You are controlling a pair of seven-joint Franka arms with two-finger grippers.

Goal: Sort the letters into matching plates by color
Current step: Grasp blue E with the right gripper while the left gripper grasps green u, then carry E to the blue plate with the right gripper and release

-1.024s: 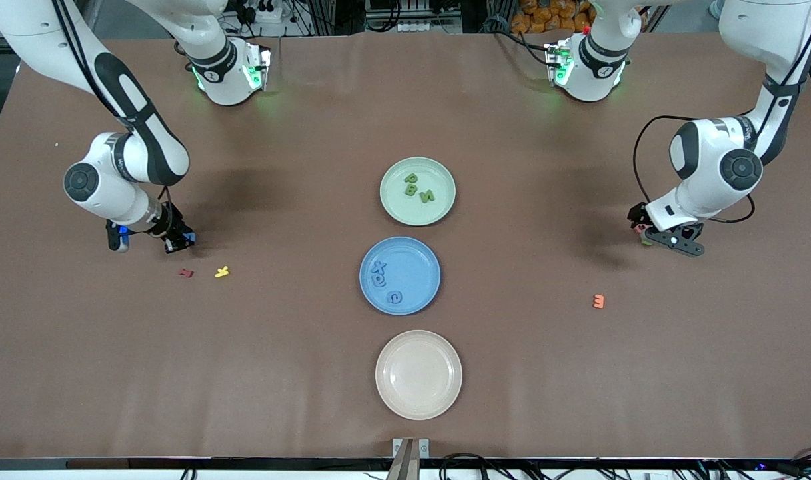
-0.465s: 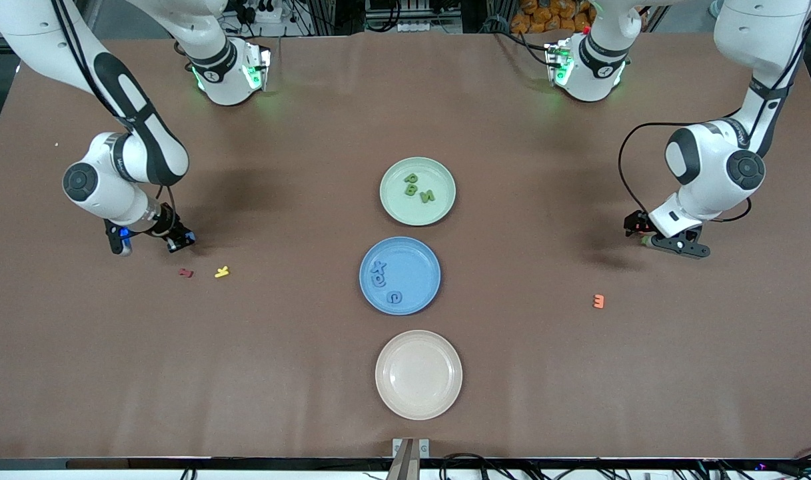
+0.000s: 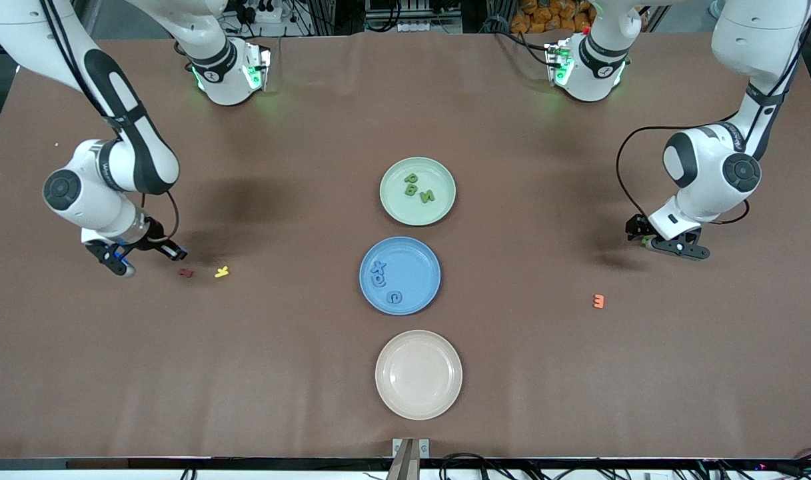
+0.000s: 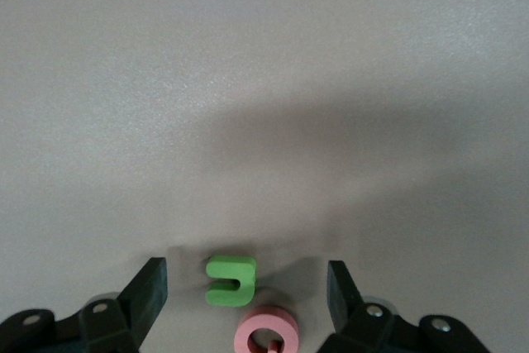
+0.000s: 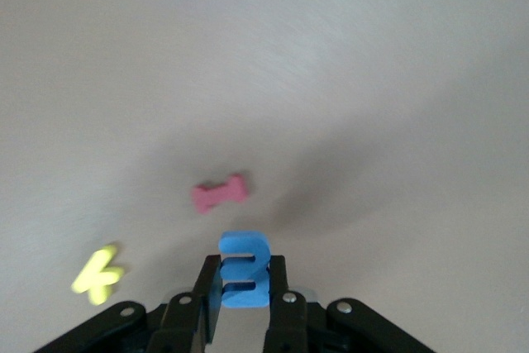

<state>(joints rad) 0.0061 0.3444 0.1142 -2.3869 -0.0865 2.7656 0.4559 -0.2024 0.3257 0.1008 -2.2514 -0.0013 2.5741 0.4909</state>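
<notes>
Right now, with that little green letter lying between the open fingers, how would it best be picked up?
Probably straight from above, pinching its two outer flat edges. The green letter lies flat on the table between the left gripper, whose fingers are open on either side. A pink letter lies right beside it, so the fingers should close on the green one alone.

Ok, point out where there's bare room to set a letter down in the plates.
Beige plate: wholly bare. Blue plate: free toward the left arm's end; its three blue letters crowd the other edge. Green plate: green letters fill the middle, leaving only rim.
</notes>
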